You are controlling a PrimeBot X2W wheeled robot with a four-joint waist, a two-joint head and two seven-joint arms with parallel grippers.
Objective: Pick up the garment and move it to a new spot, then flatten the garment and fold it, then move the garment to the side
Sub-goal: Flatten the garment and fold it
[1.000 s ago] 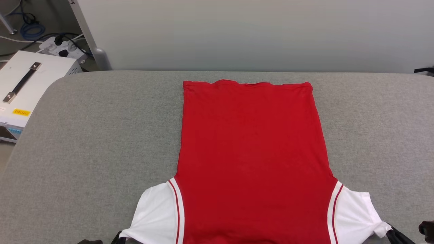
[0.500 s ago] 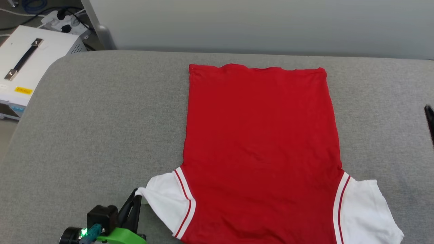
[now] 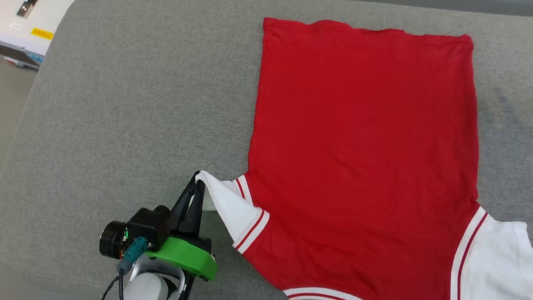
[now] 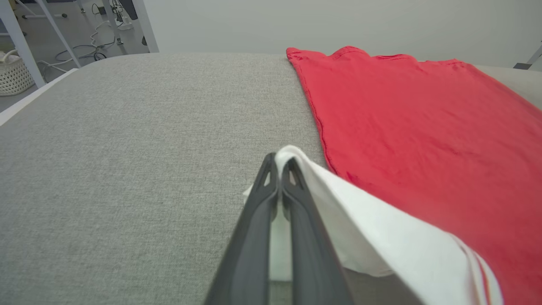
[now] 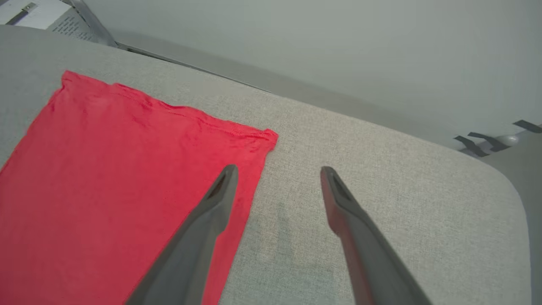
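The garment (image 3: 362, 137) lies flat on the grey table (image 3: 125, 104), plain red side up, hem at the far side and white sleeves near me. My left gripper (image 3: 196, 180) is shut on the edge of the left white sleeve (image 3: 227, 206), which is lifted and drawn in toward the red body. In the left wrist view the two fingers (image 4: 262, 199) pinch that white sleeve (image 4: 372, 237) beside the red cloth (image 4: 423, 127). My right gripper (image 5: 277, 169) is open in the air off to the right, out of the head view, holding nothing. The right sleeve (image 3: 499, 258) lies flat.
A white box (image 3: 29, 21) with a yellow label stands off the table's far left corner. A pale wall (image 5: 338, 51) runs behind the table. Bare grey table surface lies left of the garment and right of it (image 5: 381, 190).
The head view has tilted down and shifted. My left gripper has carried the left sleeve up and inward. My right gripper has let go of the right sleeve, opened and moved up and away, out of the head view.
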